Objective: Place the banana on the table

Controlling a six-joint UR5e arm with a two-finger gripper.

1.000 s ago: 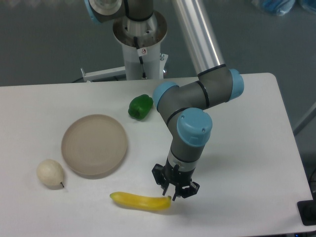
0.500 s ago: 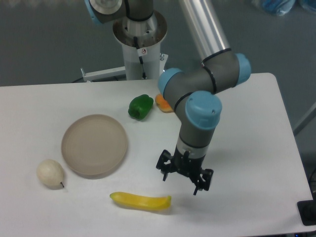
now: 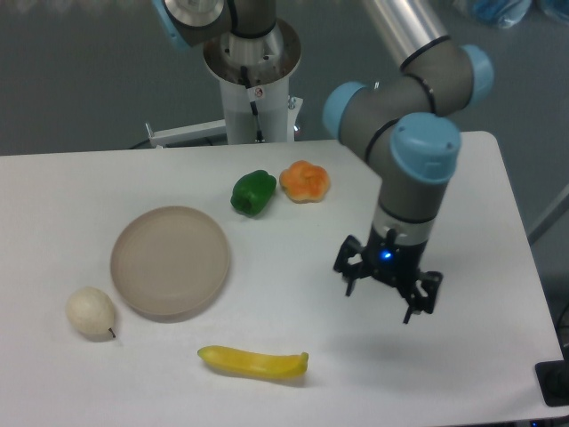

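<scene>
Banana [image 3: 253,363]: we see it flat on the table [image 3: 462,356], well left of the jaws.
Gripper [image 3: 385,288]: jaws spread, empty.

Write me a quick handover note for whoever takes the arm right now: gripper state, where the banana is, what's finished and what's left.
Gripper: open, holding nothing, raised over the white tabletop, to the right of and apart from the fruit.
Slim bright-yellow toy banana: lying flat on the tabletop near the front edge, below the round beige plate, not touching it.
Done: the banana is on the table and released.
Left: apparently nothing but parking the arm.
</scene>
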